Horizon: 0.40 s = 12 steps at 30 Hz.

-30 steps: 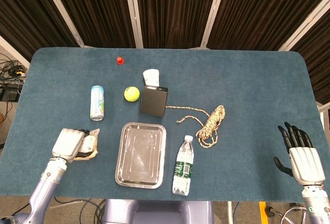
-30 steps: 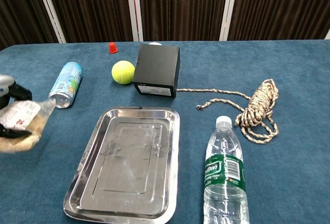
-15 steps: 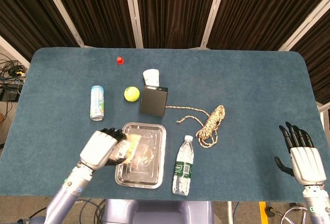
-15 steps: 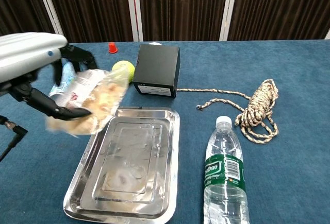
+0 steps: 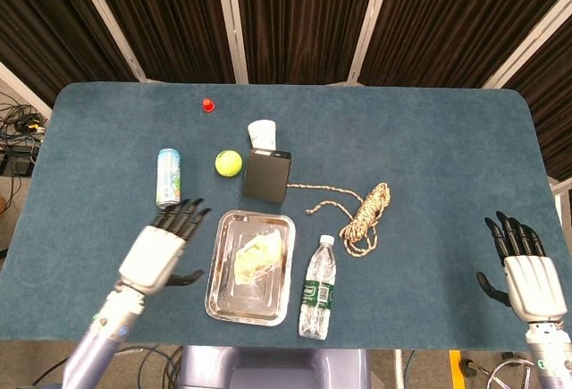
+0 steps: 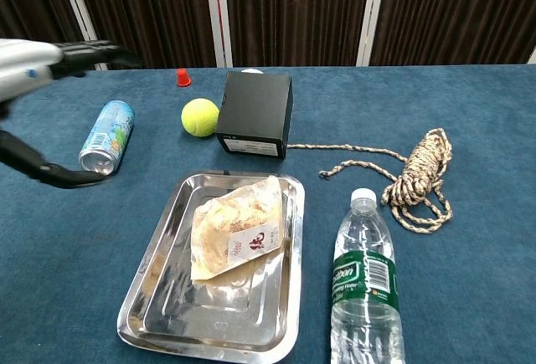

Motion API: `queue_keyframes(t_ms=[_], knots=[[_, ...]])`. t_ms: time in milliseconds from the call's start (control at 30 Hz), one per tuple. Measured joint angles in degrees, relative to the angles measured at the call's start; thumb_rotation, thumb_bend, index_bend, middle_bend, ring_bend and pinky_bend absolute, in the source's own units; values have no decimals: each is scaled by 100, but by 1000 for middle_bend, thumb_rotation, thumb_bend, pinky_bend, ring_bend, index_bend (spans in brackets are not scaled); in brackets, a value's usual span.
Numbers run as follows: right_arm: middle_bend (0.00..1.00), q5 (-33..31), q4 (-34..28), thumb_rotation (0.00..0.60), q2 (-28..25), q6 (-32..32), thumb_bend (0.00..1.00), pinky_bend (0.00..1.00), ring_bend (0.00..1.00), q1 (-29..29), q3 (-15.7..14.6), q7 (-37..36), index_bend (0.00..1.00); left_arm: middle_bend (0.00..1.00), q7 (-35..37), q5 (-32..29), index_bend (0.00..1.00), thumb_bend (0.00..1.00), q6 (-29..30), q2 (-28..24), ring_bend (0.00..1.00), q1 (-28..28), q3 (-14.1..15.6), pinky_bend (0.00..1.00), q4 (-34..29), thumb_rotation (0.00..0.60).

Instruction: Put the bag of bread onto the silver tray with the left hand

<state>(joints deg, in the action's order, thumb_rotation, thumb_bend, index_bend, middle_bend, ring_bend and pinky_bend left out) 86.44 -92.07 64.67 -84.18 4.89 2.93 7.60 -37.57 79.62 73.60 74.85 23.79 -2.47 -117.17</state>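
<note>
Bag of bread (image 5: 256,256) lies in silver tray (image 5: 220,295), right of the left hand (image 5: 159,251)'s spread, empty fingers (image 5: 186,214); placement appears complete.

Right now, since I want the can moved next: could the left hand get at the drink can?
Probably yes. The left hand is open and empty, the drink can lies just beyond its fingers, and nothing sits between them.

The silver tray (image 6: 159,293) is polished, reflective metal; the bag of bread (image 6: 234,228) is clear glossy plastic film. The table (image 5: 429,156) has a matt blue cloth cover. The water bottle (image 6: 366,297) is transparent plastic, the rope (image 6: 419,176) rough braided fibre.
</note>
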Motion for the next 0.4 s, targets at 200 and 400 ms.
queue_keyframes(t_ms=[200, 400], knots=[[0, 2, -27, 600, 17, 23, 303, 97, 0, 7, -9, 66, 0, 0, 953, 399, 0, 53, 645, -727, 0, -553, 297, 3, 498, 600], [0, 4, -41, 600, 57, 73, 302, 97, 0, 31, -21, 173, 0, 0, 2112, 637, 0, 36, 1321, -1010, 0, -1197, 567, 0, 1596, 600]])
